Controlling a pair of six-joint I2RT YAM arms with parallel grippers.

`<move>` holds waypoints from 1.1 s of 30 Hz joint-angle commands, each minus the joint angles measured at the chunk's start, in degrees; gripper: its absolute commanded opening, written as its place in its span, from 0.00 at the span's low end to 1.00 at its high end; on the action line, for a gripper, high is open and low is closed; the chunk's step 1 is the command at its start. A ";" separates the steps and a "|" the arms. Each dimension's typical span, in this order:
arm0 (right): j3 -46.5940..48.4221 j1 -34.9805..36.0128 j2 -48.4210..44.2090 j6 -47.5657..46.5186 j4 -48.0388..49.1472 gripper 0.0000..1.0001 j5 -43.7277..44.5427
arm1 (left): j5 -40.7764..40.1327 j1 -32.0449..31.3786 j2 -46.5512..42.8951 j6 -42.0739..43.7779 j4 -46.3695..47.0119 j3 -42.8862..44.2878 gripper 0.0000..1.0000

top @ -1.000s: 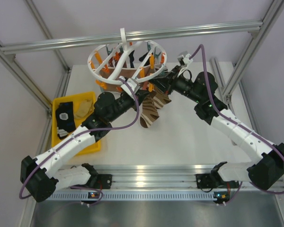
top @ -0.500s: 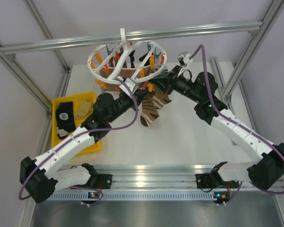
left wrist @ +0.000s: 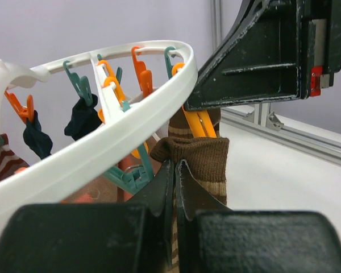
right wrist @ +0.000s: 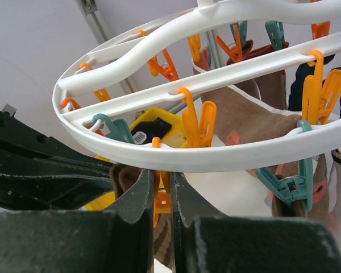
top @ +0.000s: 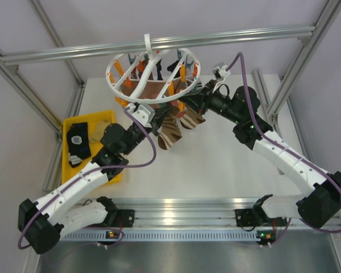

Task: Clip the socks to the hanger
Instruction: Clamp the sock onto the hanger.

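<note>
Top camera overhead, looking down, far; wrist cameras close, upward, sharing hanger (right wrist: 216,156).

i see the hanger (left wrist: 131,128), a round white ring with curved spokes, hung at 12 o'clock in my top view, with orange and teal clips dangling. a brown striped sock (top: 171,132) hangs at its 6 o'clock edge, cuff just under an orange clip (left wrist: 198,122). two dark socks (left wrist: 82,116) hang from a teal clip and an orange clip. a black sock (top: 77,142) lies loose at 8 o'clock.

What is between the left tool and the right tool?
A brown sock with an orange clip just above it, seen in the left wrist view.
</note>
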 commanded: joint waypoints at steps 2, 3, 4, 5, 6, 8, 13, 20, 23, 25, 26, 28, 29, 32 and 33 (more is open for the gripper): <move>1.31 -0.49 1.50 1.50 -2.49 0.00 0.29 | 0.32 -0.44 0.04 0.95 5.62 0.14 0.00; 1.31 -0.49 1.50 1.59 -1.97 0.00 0.11 | 0.50 -0.53 0.31 0.95 5.53 0.23 0.00; 1.31 -0.49 1.67 1.86 -1.70 0.00 -0.32 | 0.33 -0.62 0.66 0.60 5.53 0.32 0.00; 1.40 -0.49 1.67 2.21 -1.61 0.00 -0.42 | -0.02 -0.71 1.01 0.60 5.18 0.49 0.00; 1.66 -0.49 1.76 2.21 -1.70 0.00 -0.42 | -0.81 -0.79 1.45 0.51 5.09 0.58 0.00; 2.01 -0.57 1.85 2.30 -1.87 0.00 -0.42 | -0.91 -0.79 1.54 0.68 5.00 0.24 0.00; 2.54 -0.49 1.85 2.56 -1.87 0.00 -0.42 | -0.55 -1.06 1.28 1.21 5.00 -1.78 0.00; 3.59 -0.49 2.46 4.75 -1.87 0.00 0.02 | -1.08 -1.49 1.80 2.44 5.97 -3.81 0.00; 3.68 -0.49 2.38 5.55 -1.87 0.00 0.02 | -2.48 -1.67 2.24 2.27 6.67 -3.99 0.00; 3.59 -0.49 2.38 5.64 -1.96 0.00 0.02 | -3.28 -1.67 2.77 1.91 7.29 -3.46 0.00; 3.42 -0.49 2.20 5.81 -1.96 0.00 0.11 | -3.98 -1.59 2.86 1.74 7.72 -3.11 0.00; 3.07 -0.49 2.29 5.73 -2.49 0.00 0.20 | -4.51 -1.67 3.38 0.69 8.08 -2.06 0.00; 2.98 -0.49 2.29 5.99 -2.49 0.00 0.29 | -4.68 -1.67 3.56 0.51 8.17 -1.70 0.00; 2.36 -0.40 2.37 6.25 -2.40 0.00 0.37 | -5.64 -1.67 3.91 -0.72 8.34 -0.30 0.00; 2.19 -0.49 2.38 6.25 -2.57 0.00 0.55 | -6.35 -1.59 4.00 -1.24 8.52 -0.03 0.00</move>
